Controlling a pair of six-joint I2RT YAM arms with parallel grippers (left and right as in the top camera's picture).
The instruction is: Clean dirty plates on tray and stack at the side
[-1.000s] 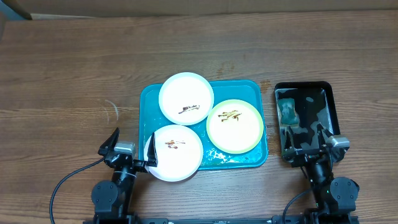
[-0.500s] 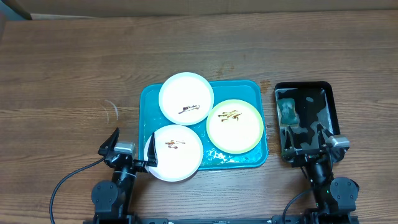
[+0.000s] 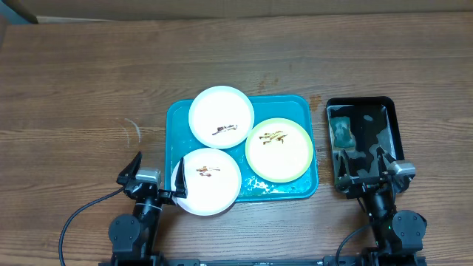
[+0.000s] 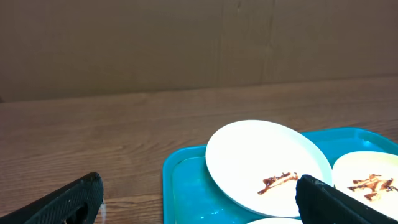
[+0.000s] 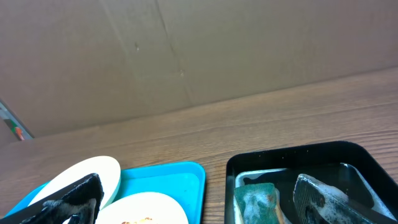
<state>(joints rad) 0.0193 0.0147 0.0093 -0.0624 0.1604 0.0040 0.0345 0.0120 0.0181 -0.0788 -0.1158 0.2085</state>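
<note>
The turquoise tray lies mid-table with three smeared plates on it: a white plate at the back left, a white plate overhanging the front left rim, and a pale yellow-green plate at the right. My left gripper is open at the near edge, its right finger by the front white plate. My right gripper is open over the near end of the black tray. The left wrist view shows the back white plate and the tray. The right wrist view shows the tray.
A black glossy tray with water stands right of the turquoise tray and holds a green sponge, which also shows in the right wrist view. A cardboard wall bounds the far side of the wooden table.
</note>
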